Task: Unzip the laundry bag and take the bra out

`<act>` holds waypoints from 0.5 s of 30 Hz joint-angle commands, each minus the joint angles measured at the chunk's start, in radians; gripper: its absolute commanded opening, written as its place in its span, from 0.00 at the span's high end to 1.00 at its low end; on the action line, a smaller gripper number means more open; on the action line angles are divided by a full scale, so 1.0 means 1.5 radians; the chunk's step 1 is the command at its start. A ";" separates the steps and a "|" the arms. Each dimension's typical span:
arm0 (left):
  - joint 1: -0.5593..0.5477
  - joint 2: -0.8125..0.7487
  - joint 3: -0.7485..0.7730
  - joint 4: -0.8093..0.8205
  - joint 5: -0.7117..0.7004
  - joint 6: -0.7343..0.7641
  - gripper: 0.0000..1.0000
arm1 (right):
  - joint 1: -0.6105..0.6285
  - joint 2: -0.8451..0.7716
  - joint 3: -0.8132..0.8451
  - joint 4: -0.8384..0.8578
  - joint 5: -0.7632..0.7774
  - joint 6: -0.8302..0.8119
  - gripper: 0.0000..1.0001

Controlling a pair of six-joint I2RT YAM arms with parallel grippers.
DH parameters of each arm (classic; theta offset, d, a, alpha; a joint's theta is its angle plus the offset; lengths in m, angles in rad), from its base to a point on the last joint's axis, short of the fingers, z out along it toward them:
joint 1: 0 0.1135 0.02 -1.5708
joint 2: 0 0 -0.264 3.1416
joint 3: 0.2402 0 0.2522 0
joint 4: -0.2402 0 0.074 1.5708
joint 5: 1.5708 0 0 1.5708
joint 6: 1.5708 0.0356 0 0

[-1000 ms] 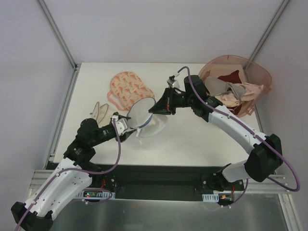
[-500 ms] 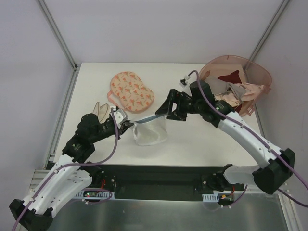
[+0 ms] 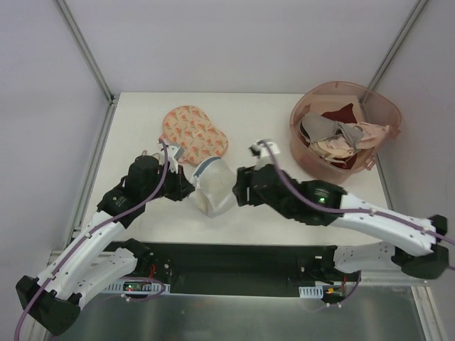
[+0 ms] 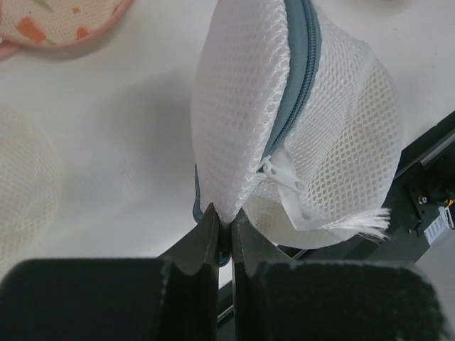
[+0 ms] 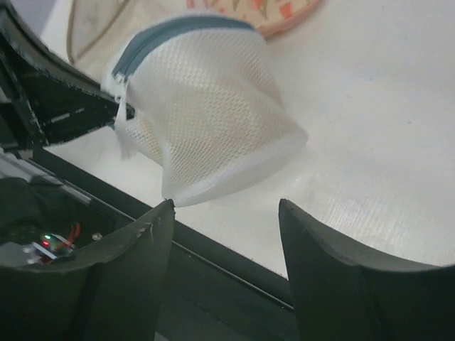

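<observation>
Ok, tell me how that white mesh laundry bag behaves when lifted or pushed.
Probably floppy: the laundry bag folds where the left claw pinches its mesh. Likely light, being thin open netting. A push would probably crumple or slide it rather than roll it, given how it sags.

Top view: high, behind robot, looking down on counter (image 3: 277, 124); both wrist views close, facing laundry bag (image 3: 212, 186) from opposite sides
</observation>
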 commanded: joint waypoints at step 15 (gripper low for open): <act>-0.006 -0.021 0.031 -0.090 -0.009 -0.093 1.00 | 0.133 0.313 0.278 0.022 0.067 -0.225 0.52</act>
